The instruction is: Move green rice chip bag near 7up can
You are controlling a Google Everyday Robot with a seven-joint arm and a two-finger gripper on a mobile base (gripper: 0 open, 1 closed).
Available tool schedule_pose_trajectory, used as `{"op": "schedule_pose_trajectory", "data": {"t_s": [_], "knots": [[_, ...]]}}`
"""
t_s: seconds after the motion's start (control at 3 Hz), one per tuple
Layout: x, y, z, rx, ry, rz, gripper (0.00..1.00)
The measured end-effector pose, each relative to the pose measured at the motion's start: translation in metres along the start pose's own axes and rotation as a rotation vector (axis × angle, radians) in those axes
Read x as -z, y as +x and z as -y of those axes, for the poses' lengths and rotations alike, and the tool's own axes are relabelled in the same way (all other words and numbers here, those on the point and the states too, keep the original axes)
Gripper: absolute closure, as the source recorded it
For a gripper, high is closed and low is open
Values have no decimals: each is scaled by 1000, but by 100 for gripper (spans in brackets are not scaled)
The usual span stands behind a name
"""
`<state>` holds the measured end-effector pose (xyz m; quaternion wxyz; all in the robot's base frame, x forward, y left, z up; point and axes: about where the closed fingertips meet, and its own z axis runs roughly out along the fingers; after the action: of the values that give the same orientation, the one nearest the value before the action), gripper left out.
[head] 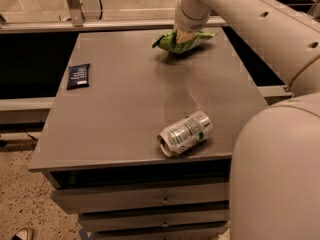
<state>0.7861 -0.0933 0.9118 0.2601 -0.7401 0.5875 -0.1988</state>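
Note:
The green rice chip bag (167,42) is at the far end of the grey table (120,109), right of the middle. It is crumpled, with its ends turned up and a shadow under it. My gripper (184,37) reaches it from above and is shut on the bag; its fingertips are hidden in the folds. The 7up can (185,133), silver-white with green markings, lies on its side near the table's front edge, far from the bag.
A small flat dark blue packet (78,76) lies at the table's left edge. My arm's large white body (275,174) fills the right foreground next to the can. Drawers sit below the tabletop, and a rail runs behind the table.

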Motion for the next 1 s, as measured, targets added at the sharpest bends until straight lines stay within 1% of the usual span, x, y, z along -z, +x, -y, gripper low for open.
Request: {"op": "schedule_pose_trajectory", "data": {"t_s": [0.33, 0.67, 1.0], "knots": [[34, -2, -10, 31, 28, -2, 100], [56, -3, -42, 41, 5, 18, 100], [74, 5, -86, 27, -38, 47, 100]]}}
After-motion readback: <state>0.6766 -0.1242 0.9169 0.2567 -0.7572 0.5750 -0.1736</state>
